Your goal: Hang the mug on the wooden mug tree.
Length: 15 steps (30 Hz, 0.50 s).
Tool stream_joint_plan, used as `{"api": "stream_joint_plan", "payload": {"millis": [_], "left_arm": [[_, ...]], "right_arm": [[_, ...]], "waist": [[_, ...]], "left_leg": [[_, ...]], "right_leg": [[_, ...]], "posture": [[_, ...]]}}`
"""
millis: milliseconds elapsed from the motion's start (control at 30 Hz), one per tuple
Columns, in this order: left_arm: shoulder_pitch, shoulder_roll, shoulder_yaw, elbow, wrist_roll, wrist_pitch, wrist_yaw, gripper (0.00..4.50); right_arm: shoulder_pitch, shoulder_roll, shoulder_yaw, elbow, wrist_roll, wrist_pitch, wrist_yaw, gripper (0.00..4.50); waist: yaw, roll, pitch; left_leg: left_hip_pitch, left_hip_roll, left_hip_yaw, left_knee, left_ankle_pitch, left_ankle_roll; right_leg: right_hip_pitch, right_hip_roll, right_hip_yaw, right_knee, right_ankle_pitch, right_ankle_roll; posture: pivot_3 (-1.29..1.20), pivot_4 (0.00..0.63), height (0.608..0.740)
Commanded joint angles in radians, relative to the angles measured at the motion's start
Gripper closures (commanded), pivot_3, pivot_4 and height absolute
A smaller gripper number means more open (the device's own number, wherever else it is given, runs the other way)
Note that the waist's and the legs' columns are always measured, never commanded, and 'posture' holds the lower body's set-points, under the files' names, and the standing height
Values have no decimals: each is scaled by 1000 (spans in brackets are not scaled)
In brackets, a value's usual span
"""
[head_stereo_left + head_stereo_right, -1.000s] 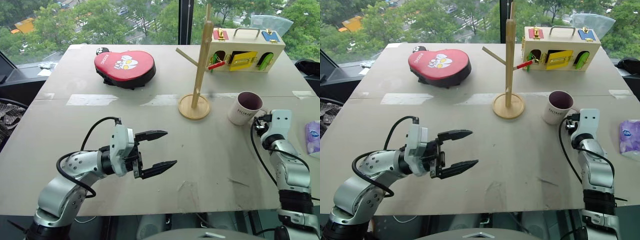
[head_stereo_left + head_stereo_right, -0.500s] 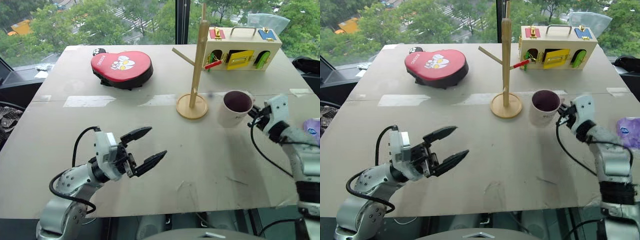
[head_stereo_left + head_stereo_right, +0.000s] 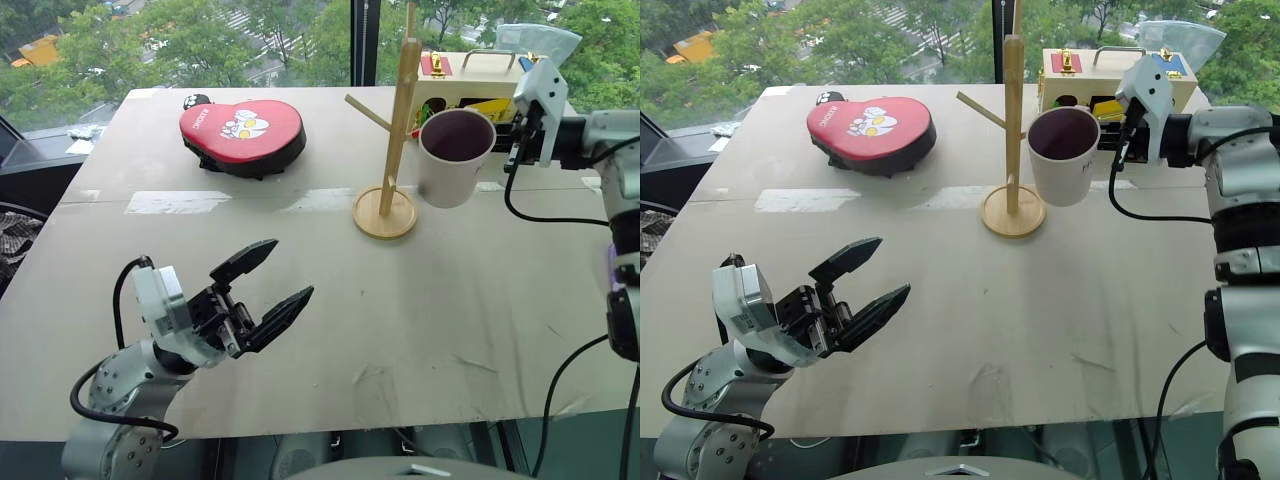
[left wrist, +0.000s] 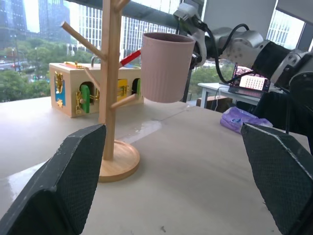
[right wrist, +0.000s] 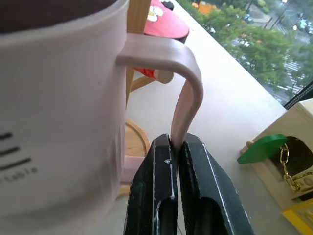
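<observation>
With right gripper (image 5: 175, 147) pinching the mug (image 3: 455, 157) by its handle, upright; wooden mug tree (image 3: 401, 110) just left; left gripper (image 3: 262, 284) spread, far off.

I count one mug (image 3: 455, 156), one wooden mug tree (image 3: 398, 130), one red pad (image 3: 243, 133), one wooden latch box (image 3: 482, 85), and what looks like one purple packet (image 4: 240, 118).

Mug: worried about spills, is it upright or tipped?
Upright: the mug hangs off the table with its rim up, the right pincer pinching its handle.
</observation>
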Motion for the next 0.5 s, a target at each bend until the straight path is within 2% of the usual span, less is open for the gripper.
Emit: {"api": "stream_joint_plan", "payload": {"millis": [33, 300, 467, 500], "left_arm": [[24, -2, -8, -74, -14, 4, 36, 0], [65, -17, -23, -137, -1, -1, 111, 0], [68, -31, 16, -151, -25, -31, 141, 0], [70, -32, 27, -151, -34, -34, 143, 0]], "right_arm": [[-113, 25, 10, 151, -53, -109, 56, 4465], [-268, 140, 27, 386, -138, -243, 90, 4465], [-309, 199, 38, 484, -209, -293, 12, 4465], [-313, 205, 28, 498, -206, -288, 12, 4216]], "waist": [[-3, 0, 0], [-8, 2, 1], [-6, 2, 1], [-6, 2, 1]], "left_leg": [[0, 0, 0, 0, 0, 0], [1, 0, 0, 0, 0, -1], [1, 0, 0, 0, 0, -1], [1, 0, 0, 0, 0, -1]], "right_leg": [[0, 0, 0, 0, 0, 0], [0, 0, 0, 1, 0, 0], [0, 0, 0, 1, 0, 0], [0, 0, 0, 1, 0, -1]], "posture": [[0, 150, 731], [0, 150, 731], [0, 150, 731], [0, 150, 731]]}}
